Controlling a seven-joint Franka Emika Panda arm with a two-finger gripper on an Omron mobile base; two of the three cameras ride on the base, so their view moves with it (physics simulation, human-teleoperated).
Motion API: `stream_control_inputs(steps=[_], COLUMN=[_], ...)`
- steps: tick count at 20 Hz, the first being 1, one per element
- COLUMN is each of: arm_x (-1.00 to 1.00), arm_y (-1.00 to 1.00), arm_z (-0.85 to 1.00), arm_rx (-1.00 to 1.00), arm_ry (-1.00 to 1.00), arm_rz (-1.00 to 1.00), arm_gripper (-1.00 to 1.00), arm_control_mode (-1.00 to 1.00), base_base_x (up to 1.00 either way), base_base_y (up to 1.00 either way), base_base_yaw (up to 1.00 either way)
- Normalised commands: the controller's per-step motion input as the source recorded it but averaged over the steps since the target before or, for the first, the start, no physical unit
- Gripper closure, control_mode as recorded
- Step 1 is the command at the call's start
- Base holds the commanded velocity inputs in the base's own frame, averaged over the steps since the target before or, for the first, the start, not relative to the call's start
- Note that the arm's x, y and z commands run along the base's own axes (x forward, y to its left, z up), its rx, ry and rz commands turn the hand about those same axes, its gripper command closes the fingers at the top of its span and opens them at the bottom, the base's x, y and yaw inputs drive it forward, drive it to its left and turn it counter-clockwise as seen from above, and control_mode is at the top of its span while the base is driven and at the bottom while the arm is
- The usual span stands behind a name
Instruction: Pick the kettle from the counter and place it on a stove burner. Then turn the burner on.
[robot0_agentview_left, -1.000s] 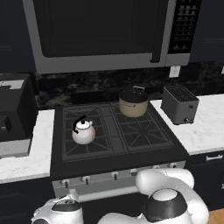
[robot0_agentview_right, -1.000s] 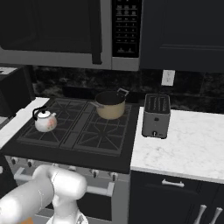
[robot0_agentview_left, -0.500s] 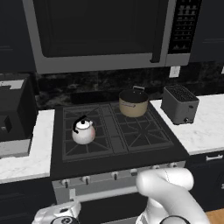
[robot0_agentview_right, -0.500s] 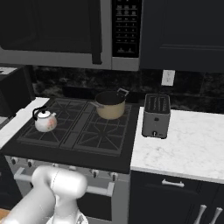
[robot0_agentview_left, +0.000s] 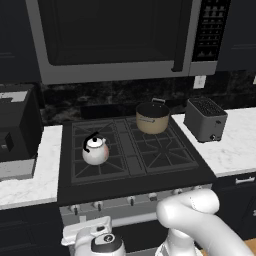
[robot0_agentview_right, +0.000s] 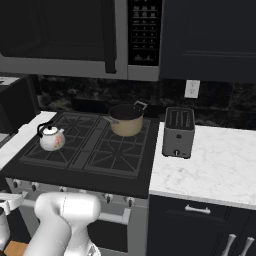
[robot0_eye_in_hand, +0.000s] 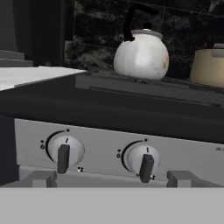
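Kettle (robot0_agentview_left: 95, 150) already seated on the near-left stove burner (robot0_agentview_left: 98, 160); knob-turning step now in hand. Gripper (robot0_agentview_left: 88, 235) spread wide, empty (low before the knobs (robot0_eye_in_hand: 64, 151)). Next: closing onto the matching knob, then twisting.

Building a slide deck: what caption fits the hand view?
Open gripper faces two stove knobs, with the kettle on the burner grate above.

Base views flank the stove (robot0_agentview_left: 135, 150); hand view faces knobs (robot0_eye_in_hand: 63, 153) closely.
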Motion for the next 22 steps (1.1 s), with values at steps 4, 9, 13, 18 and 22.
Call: stream_control_inputs(steps=[4,9,13,18,22], arm_x=[0.16,0.14,0.03,0.0,0.06], arm_y=[0.12,0.29,0.34,0.24,0.07], arm_z=[0.0,-0.02,0.0,0.0,-0.1], arm_rx=[0.0,0.02,0.01,0.0,0.0], arm_ry=[-0.05,-0.1,-0.17,-0.09,-0.01], arm_rz=[0.0,0.0,0.0,0.0,0.0], arm_gripper=[-1.0,-1.0,-1.0,-1.0,-1.0], arm_control_mode=[-1.0,-1.0,-1.0,-1.0,-1.0], base_base_x=[0.0,0.0,0.0,0.0,0.0], base_base_y=[0.0,0.0,0.0,0.0,0.0], base_base_yaw=[0.0,0.0,0.0,0.0,0.0])
